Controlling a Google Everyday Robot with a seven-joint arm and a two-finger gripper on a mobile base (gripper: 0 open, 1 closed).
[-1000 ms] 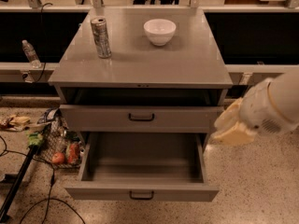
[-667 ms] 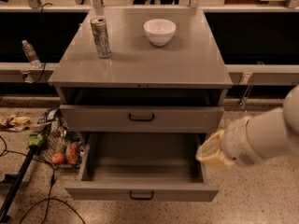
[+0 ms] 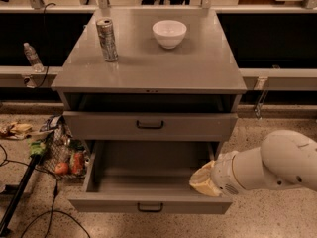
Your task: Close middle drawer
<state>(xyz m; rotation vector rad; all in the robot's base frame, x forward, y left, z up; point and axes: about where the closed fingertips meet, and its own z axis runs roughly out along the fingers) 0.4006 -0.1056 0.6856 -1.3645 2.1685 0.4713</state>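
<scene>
The middle drawer (image 3: pixel 109 203) of the grey metal cabinet stands pulled far out. Its wide deep tray is empty, and its low flat front carries a small black bar handle (image 3: pixel 149 208). My gripper (image 3: pixel 201 182), cream-coloured at the end of the white arm (image 3: pixel 277 165), reaches in from the right. It sits at the drawer's front right corner, just over the tray and behind the front panel. Above it, the taller-fronted drawer (image 3: pixel 99 125) is slightly open. The lowest drawer is hidden.
A silver can (image 3: pixel 107 32) and a white bowl (image 3: pixel 169 32) stand on the cabinet top. A wire basket with food items (image 3: pixel 62 156) and cables (image 3: pixel 47 217) lie on the floor to the left. A water bottle (image 3: pixel 32 57) stands on the left ledge.
My arm has swung left and down from beside the cabinet's right edge. The gripper is now at the open drawer's front right corner. The drawer has not visibly moved.
</scene>
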